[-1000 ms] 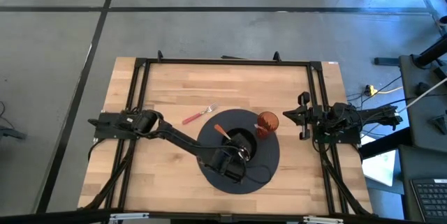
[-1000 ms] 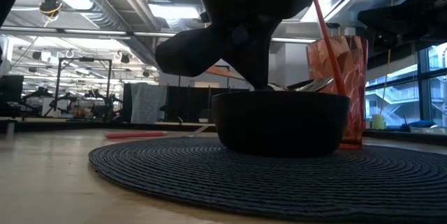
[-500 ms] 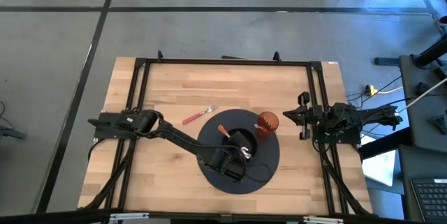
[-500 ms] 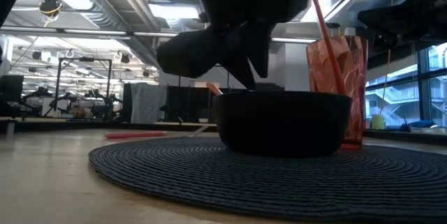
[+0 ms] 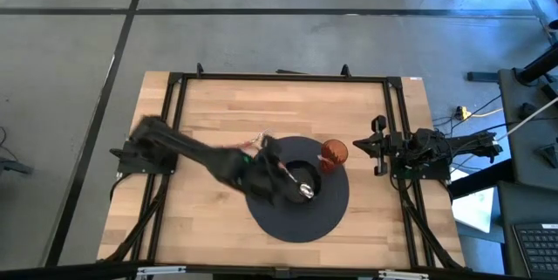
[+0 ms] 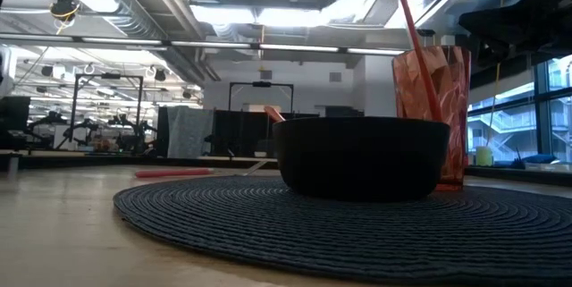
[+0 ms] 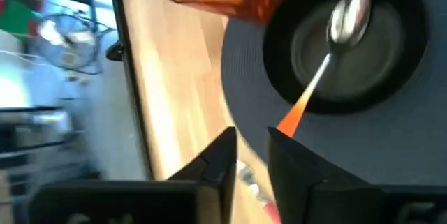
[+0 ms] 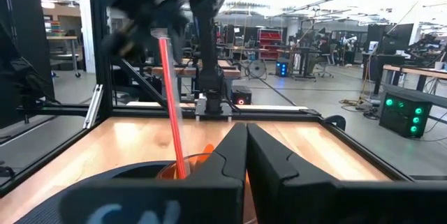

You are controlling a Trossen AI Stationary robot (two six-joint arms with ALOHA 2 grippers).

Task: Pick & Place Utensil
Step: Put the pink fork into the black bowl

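Note:
A spoon (image 7: 328,56) with an orange handle lies in the black bowl (image 5: 301,180). Its metal head (image 7: 349,15) is on the bowl's floor and its handle (image 7: 290,116) leans over the rim. In the low view only the handle tip (image 6: 273,113) shows above the bowl (image 6: 362,157). My left gripper (image 5: 261,151) hangs open above the mat's left edge, clear of the spoon, and its arm is blurred. A red-handled fork (image 5: 248,145) lies on the wood beneath it. My right gripper (image 5: 377,145) waits shut at the table's right side.
The bowl sits on a round dark placemat (image 5: 296,215). An orange tumbler (image 5: 334,152) holding a red straw (image 6: 411,28) stands on the mat next to the bowl, on its right. Bare wood lies on the table's left and far sides.
My left gripper has risen from over the bowl, out of the low view, and swung back toward the table's left and far side. The spoon stays behind in the bowl, its head sunk below the rim and its handle tip showing over it.

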